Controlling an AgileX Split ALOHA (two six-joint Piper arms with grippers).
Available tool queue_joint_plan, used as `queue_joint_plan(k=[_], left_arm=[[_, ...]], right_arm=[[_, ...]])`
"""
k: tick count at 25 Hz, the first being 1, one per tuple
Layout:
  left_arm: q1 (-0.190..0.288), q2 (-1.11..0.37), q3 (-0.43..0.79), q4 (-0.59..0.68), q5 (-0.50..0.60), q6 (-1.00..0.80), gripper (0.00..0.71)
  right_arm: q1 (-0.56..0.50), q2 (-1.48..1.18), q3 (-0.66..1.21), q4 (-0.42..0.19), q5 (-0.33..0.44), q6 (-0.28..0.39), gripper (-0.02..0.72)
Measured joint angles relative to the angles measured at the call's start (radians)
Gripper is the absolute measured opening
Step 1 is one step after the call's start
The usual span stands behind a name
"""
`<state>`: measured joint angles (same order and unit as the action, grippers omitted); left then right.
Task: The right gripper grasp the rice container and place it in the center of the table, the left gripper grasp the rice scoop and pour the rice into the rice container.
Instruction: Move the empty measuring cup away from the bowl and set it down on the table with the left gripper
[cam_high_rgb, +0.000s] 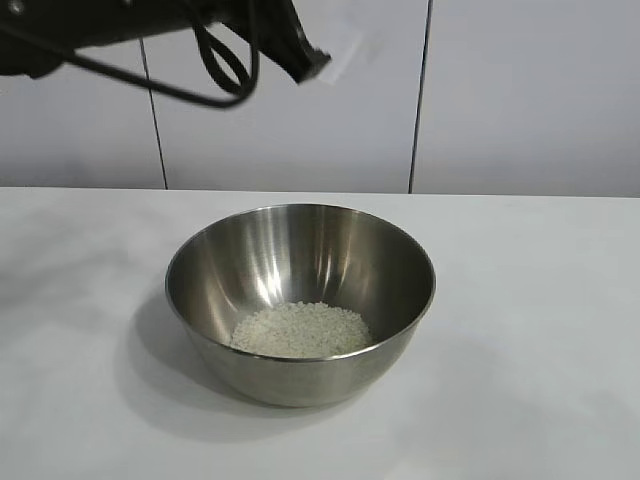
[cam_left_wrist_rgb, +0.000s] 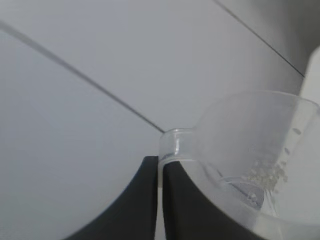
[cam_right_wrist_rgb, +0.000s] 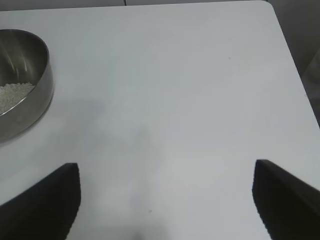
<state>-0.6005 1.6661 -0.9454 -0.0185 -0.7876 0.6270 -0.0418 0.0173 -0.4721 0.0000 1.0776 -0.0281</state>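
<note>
The pour looks finished or nearly so. The left pincer (cam_high_rgb: 312, 62) hangs high at the upper left of the exterior view, above and behind the rice container (cam_high_rgb: 300, 300), and it is clamped tight on the rice scoop (cam_left_wrist_rgb: 250, 165). The left wrist view shows its two dark fingers (cam_left_wrist_rgb: 135, 200) pressed together on the scoop's clear handle, with almost no gap between them. The scoop is nearly empty; only a few grains cling inside its wall, away from the fingers. In the exterior view the scoop shows just as a pale blur beyond the pincer's tip, so its tilt cannot be told from there.

Below and in front of that pincer, the rice container stands upright on the desk (cam_high_rgb: 560, 400), about in the middle of it. The rice (cam_high_rgb: 300, 330) lies as a pale heap on the container's bottom, nowhere near its rim. No spilled grains show on the desk around it.

Judging by this, the next move calls for carrying the scoop clear of the container and setting it down upright on the desk, keeping it level so the last grains do not scatter.

The right pincer (cam_right_wrist_rgb: 165, 200) is idle, low over the bare desk, with its jaws spread wide and nothing between them. The container sits well apart from it, off to one side and farther out.
</note>
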Motion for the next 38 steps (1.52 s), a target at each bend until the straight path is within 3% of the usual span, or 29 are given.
queue_joint_plan(k=[2,7,10,13,17,24,38], left_arm=[[0.055,-0.06,0.077,-0.003,-0.067,-0.162,0.012],[0.247,-0.141,0.313,0.028,-0.246,-0.452,0.012],[0.323,-0.136,0.465,0.068,-0.32,-0.511,0.012],[0.369,-0.097,0.579,0.079,-0.342,-0.529,0.012],[0.384,0.017,0.645,0.079,-0.342,-0.543,0.012],[0.384,0.209,0.603,0.079,-0.342,-0.539,0.012],[0.397,0.336,0.557,0.074,-0.349,-0.538,0.012]], right_arm=[[0.0,0.0,0.0,0.0,0.0,0.0,0.639],[0.0,0.0,0.0,0.0,0.0,0.0,0.639],[0.0,0.0,0.0,0.0,0.0,0.0,0.639],[0.0,0.0,0.0,0.0,0.0,0.0,0.639],[0.0,0.0,0.0,0.0,0.0,0.0,0.639],[0.0,0.0,0.0,0.0,0.0,0.0,0.639],[0.0,0.0,0.0,0.0,0.0,0.0,0.639]])
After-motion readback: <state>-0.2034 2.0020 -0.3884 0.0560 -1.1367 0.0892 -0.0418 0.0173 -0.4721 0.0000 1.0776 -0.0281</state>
